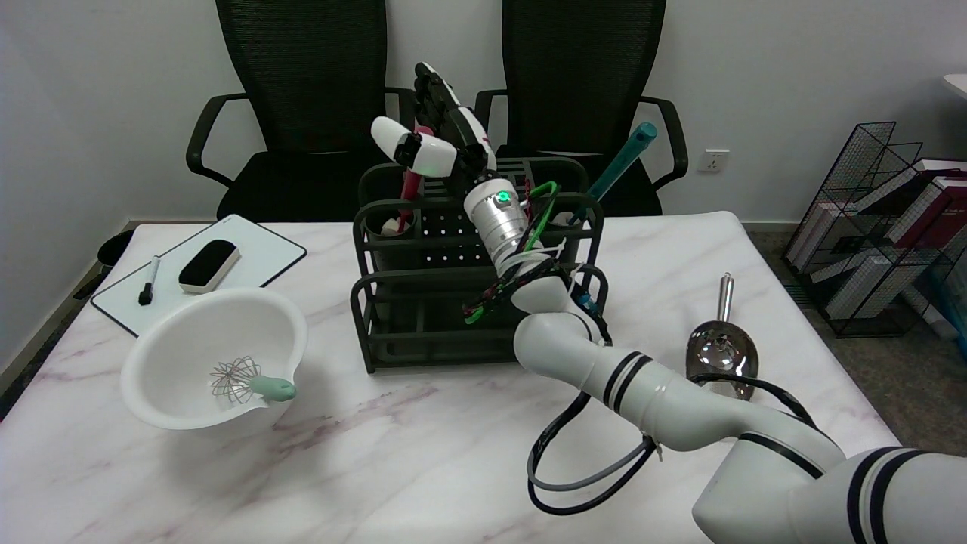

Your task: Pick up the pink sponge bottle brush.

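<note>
Fingers of the right hand [440, 130] spread beside the pink brush [412, 185].

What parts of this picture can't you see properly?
Head view:
- The brush: only a strip of pink handle shows; the right hand covers it just below the top and the rack hides its bottom.
- Whether the hand grips the brush: its fingers block the contact.
- The teal tool's lower end: inside the rack.
</note>
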`<state>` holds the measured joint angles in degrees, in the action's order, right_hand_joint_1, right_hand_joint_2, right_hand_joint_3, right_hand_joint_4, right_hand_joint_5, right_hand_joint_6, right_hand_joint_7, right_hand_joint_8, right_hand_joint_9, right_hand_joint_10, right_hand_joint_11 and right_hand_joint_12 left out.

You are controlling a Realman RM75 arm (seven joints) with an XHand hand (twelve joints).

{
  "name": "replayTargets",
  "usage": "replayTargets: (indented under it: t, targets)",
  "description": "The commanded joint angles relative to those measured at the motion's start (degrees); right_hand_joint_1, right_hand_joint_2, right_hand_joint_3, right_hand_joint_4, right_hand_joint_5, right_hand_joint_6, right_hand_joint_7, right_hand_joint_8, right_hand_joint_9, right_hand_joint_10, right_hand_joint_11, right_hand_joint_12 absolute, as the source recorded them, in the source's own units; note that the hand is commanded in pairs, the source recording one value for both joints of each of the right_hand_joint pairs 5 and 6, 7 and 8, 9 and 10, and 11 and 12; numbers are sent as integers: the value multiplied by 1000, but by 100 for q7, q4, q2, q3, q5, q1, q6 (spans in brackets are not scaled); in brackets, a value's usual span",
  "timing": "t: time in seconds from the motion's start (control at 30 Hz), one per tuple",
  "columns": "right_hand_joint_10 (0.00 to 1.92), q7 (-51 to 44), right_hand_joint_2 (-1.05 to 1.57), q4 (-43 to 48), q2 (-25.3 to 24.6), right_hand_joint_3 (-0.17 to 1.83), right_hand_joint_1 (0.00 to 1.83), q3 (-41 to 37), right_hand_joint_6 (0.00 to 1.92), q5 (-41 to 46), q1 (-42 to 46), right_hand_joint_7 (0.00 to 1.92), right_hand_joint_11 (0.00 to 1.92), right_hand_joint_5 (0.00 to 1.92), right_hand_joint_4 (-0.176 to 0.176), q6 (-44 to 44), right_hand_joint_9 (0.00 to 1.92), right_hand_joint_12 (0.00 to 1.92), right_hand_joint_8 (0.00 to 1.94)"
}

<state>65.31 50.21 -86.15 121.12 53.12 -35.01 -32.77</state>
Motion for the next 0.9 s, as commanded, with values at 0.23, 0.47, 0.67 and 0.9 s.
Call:
replayTargets:
  t: [0.23,0.47,0.67,0.9]
  targets:
    - [76,-7,321,354,-59,1208,1099,86,0,295,107,13,0,0,0,212,76,0,13]
    - [88,-103,365,332,-208,1255,1102,112,0,295,139,11,0,0,0,212,88,0,11]
    - [108,-198,386,315,-258,1277,1106,141,0,295,126,10,17,0,0,212,108,17,10]
    - [256,-198,454,356,-276,1305,1110,176,0,295,107,17,633,0,0,212,256,633,17]
